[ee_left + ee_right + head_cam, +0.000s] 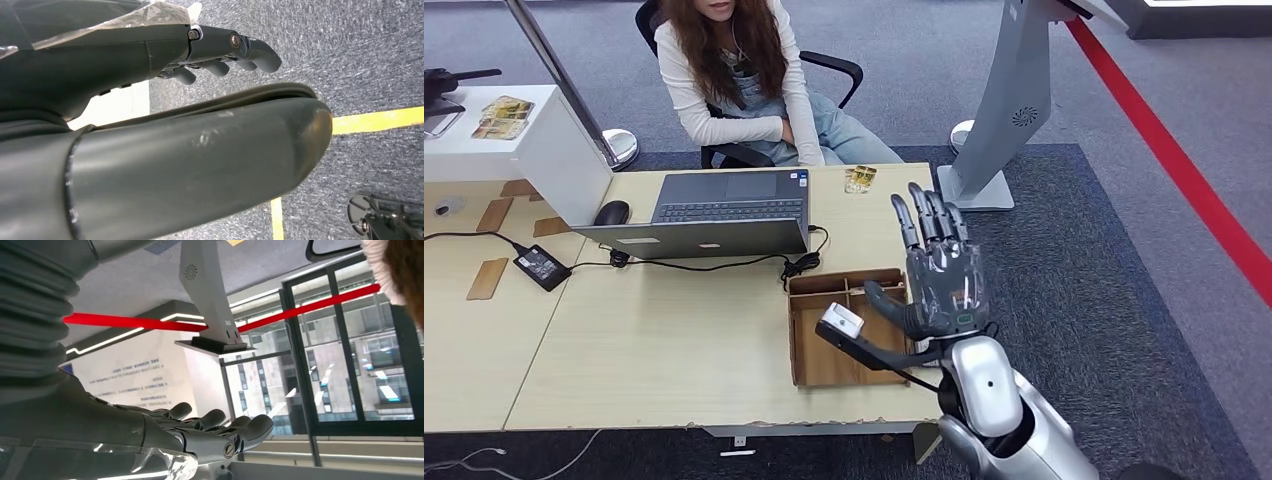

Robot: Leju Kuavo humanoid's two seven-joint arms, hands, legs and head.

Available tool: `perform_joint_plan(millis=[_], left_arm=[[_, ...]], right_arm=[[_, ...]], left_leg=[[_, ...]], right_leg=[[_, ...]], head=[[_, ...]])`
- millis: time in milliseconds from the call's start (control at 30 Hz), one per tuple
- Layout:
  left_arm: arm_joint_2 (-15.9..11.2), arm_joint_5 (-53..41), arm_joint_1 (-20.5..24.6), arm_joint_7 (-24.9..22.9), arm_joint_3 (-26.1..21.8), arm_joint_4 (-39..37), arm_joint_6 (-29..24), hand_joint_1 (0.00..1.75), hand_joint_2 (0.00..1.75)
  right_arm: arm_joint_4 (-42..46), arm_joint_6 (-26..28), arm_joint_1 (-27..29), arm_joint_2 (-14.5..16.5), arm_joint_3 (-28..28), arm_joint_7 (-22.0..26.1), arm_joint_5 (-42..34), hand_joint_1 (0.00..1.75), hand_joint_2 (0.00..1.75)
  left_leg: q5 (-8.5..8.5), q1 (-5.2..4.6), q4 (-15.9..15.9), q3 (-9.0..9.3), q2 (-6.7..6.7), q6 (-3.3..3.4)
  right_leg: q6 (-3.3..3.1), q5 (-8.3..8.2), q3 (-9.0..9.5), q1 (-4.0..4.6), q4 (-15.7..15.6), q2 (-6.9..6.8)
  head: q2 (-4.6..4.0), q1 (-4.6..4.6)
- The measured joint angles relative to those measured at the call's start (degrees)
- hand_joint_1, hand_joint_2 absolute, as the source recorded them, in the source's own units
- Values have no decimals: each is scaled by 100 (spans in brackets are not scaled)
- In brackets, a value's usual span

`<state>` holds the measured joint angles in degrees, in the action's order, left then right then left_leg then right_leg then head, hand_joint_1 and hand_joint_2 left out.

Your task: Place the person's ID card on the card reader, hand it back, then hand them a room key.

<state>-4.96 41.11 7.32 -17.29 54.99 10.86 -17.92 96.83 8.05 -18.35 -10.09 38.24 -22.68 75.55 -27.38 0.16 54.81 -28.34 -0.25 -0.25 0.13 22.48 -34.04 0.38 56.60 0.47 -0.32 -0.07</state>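
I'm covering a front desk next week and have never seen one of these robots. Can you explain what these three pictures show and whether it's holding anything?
This is a humanoid robot with two arms that end in many-fingered hands. The wide picture comes from a camera high on its body, looking down at a wooden desk. Its right hand is raised, palm facing forward, fingers spread, holding nothing. On the desk are an open laptop, a mouse, a wooden tray with a small white device at its edge, and a card lying near the seated person. The other two pictures come from wrist cameras and look tilted. One shows the left hand hanging over grey carpet, fingers open, nothing visible in it. The other shows the right hand against windows.
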Motion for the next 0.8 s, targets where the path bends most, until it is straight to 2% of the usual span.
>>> perform_joint_plan(millis=[367,800], left_arm=[[-2,-34,2,-33,8,0,56,0,0],[-11,-112,6,-13,49,0,101,0,0]], right_arm=[[-407,-271,-137,87,559,210,-215,0,175],[-1426,-146,-653,414,967,208,-704,0,175]], left_leg=[[0,0,0,-2,0,0],[1,0,0,-1,0,0]], right_leg=[[0,0,-1,0,0,0],[0,0,0,0,1,-1]], head=[[1,0],[-1,0]])
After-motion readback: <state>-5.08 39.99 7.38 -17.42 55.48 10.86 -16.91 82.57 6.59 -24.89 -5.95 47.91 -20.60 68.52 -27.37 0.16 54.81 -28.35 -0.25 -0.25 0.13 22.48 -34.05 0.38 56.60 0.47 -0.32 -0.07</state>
